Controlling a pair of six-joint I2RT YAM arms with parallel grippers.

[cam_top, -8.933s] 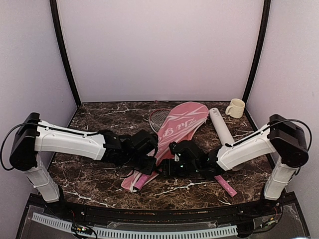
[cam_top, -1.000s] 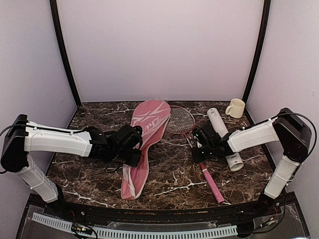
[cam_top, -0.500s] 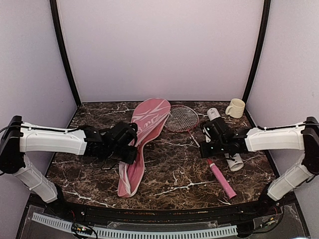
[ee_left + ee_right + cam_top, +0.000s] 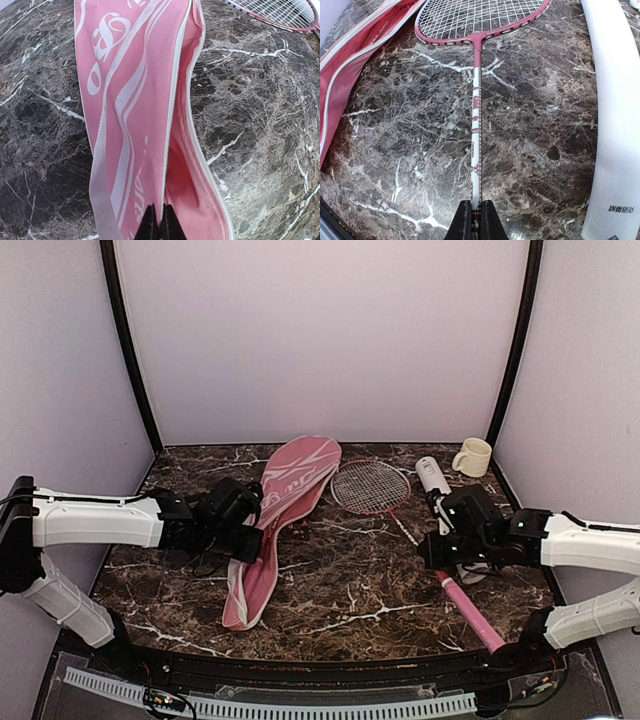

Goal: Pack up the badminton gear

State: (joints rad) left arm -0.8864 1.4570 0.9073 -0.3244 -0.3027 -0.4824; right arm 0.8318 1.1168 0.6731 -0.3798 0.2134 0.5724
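The pink racquet cover (image 4: 292, 478) lies slanted on the marble table, its narrow end near the front (image 4: 243, 598). My left gripper (image 4: 258, 532) is shut on the cover's white zip edge (image 4: 172, 125); the cover gapes open beside that edge. A racquet with a red-rimmed head (image 4: 372, 486) lies right of the cover, outside it. My right gripper (image 4: 432, 552) is shut on its thin shaft (image 4: 475, 145), just ahead of the pink handle (image 4: 470, 608). The racquet head (image 4: 480, 15) points away from the fingers. The white tube (image 4: 432, 478) lies right of the racquet.
A cream mug (image 4: 473, 456) stands at the back right corner. The tube (image 4: 615, 125) runs close along the right side of the racquet shaft. The enclosure's lilac walls close in the table at the back and both sides.
The two grippers have drawn apart. The cover has slid left with the left gripper, and the racquet has moved right and towards the front, its head now apart from the cover.
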